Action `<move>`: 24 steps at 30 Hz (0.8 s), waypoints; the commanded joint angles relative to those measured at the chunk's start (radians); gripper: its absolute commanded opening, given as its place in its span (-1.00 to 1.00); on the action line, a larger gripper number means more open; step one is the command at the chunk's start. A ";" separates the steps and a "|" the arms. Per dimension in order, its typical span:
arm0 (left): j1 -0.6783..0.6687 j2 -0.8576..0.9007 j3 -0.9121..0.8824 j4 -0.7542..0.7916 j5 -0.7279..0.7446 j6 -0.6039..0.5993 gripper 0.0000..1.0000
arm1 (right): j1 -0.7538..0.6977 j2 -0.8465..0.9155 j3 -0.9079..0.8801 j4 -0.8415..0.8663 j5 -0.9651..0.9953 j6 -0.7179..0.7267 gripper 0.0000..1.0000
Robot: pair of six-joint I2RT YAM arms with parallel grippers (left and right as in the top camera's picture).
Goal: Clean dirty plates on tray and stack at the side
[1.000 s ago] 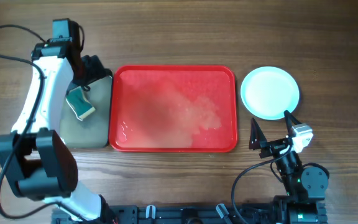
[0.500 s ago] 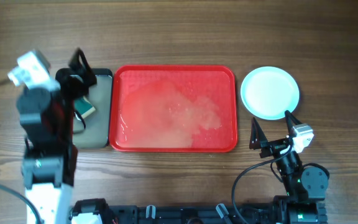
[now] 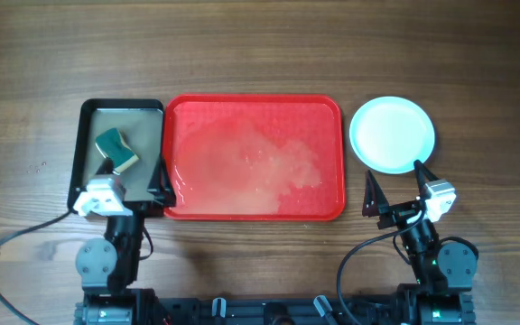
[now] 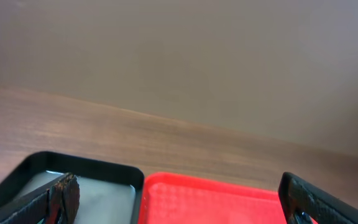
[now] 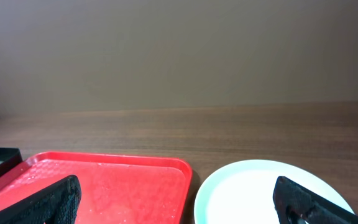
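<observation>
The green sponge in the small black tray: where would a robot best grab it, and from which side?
Probably across its two long sides, near the middle, coming straight down from above. The green rectangular sponge lies flat and askew in the black rectangular tray, clear of the walls, so its narrow width suits a pinch.

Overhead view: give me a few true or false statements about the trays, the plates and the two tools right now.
1. The red tray holds no plates. True.
2. The plates lie in the black tray. False: they sit on the table beside the red tray, on the right tool's side.
3. A sponge lies in the black tray. True.
4. The left tool is gripping the sponge. False: it is open and empty, and the sponge lies loose in the black tray.
5. The right tool is open and holds nothing. True.
</observation>
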State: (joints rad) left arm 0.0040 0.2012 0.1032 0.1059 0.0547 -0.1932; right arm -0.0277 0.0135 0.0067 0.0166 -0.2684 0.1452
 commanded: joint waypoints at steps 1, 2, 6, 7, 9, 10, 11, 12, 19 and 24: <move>-0.020 -0.076 -0.080 0.003 -0.014 0.033 1.00 | 0.005 -0.009 -0.001 0.005 0.009 0.013 0.99; -0.020 -0.093 -0.095 0.003 -0.014 0.033 1.00 | 0.005 -0.009 -0.001 0.005 0.009 0.013 1.00; -0.020 -0.199 -0.098 -0.177 -0.014 0.033 1.00 | 0.005 -0.009 -0.001 0.005 0.009 0.013 1.00; -0.020 -0.198 -0.098 -0.183 -0.014 0.032 1.00 | 0.005 -0.009 -0.001 0.005 0.009 0.013 0.99; -0.020 -0.198 -0.098 -0.182 -0.014 0.032 1.00 | 0.005 -0.009 -0.001 0.005 0.009 0.013 0.99; -0.019 -0.198 -0.098 -0.182 -0.014 0.032 1.00 | 0.005 -0.009 -0.001 0.005 0.009 0.013 1.00; -0.019 -0.198 -0.098 -0.182 -0.014 0.033 1.00 | 0.005 -0.009 -0.001 0.005 0.009 0.013 0.99; -0.020 -0.197 -0.098 -0.182 -0.014 0.032 1.00 | 0.005 -0.009 -0.001 0.005 0.009 0.013 0.99; -0.020 -0.196 -0.098 -0.182 -0.014 0.032 1.00 | 0.005 -0.009 -0.001 0.005 0.009 0.013 0.99; -0.020 -0.196 -0.098 -0.182 -0.014 0.032 1.00 | 0.005 -0.009 -0.001 0.005 0.009 0.013 0.99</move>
State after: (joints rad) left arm -0.0113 0.0139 0.0093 -0.0711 0.0505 -0.1833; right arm -0.0277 0.0135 0.0067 0.0166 -0.2684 0.1452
